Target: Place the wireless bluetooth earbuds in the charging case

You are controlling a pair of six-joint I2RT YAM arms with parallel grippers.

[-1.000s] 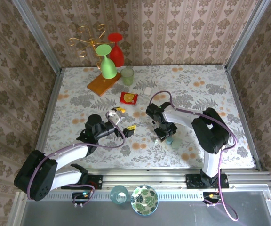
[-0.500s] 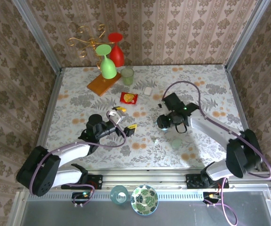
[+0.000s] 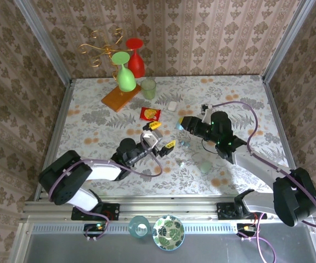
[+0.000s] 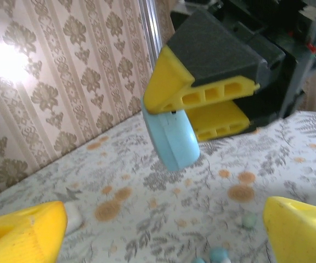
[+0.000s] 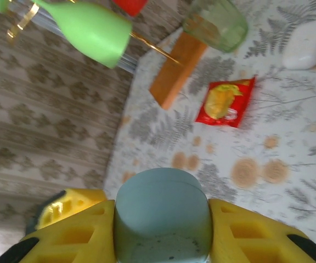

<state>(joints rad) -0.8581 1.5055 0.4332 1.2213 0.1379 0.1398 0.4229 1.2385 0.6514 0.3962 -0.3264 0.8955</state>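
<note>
Floral surface point(image 3: 92, 126), lit from above. My right jaws are clamped on the charging case point(image 3: 180, 124), held off the surface just right of frame centre. My left jaws stand open beside it, gripping nothing.

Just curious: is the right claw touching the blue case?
Touching. Right wrist view: the case sits pressed between both yellow fingers of the right gripper.

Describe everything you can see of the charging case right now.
The charging case is a smooth, light blue oval pebble that looks like plastic, and it appears shut. The right claw pinches it between its yellow fingers, holding it tilted in the air above the floral table. Nothing else touches it.
</note>
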